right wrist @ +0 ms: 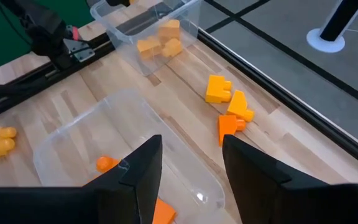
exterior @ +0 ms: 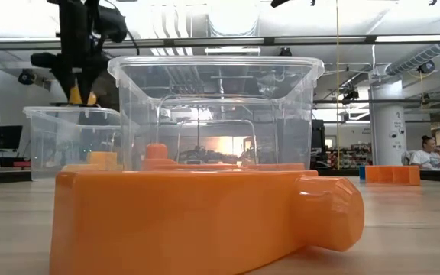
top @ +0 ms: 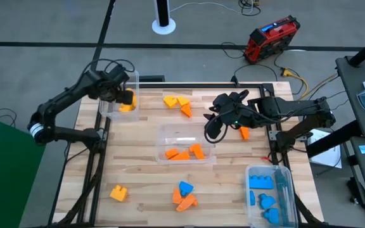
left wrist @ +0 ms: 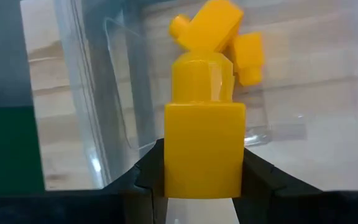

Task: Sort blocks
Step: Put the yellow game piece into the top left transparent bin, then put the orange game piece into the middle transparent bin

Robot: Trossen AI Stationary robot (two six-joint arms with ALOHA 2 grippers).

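My left gripper (top: 123,96) hangs over the clear bin (top: 106,106) at the table's far left, shut on a yellow block (left wrist: 204,149). Other yellow blocks (left wrist: 215,28) lie in that bin. My right gripper (right wrist: 188,168) stands open and holds nothing, above the far right corner of the middle bin (top: 170,134), which holds orange blocks (top: 184,153). One orange block (top: 244,132) lies on the table beside it. Two yellow blocks (top: 175,100) and an orange one (top: 187,110) lie loose at the far middle. My left gripper pinches the yellow block by two opposite flat sides (left wrist: 173,168) between its two fingers (left wrist: 146,177). The fingers come from above, pointing down (exterior: 79,72). The block sticks out below the fingertips, lifted clear above the bin's floor and the blocks in it.
A bin (top: 284,190) with blue blocks stands at the near right corner. A yellow block (top: 118,193) lies near left; a blue block (top: 185,187) and orange blocks (top: 184,202) lie near the middle. A large orange block (exterior: 205,214) fills the low view's foreground.
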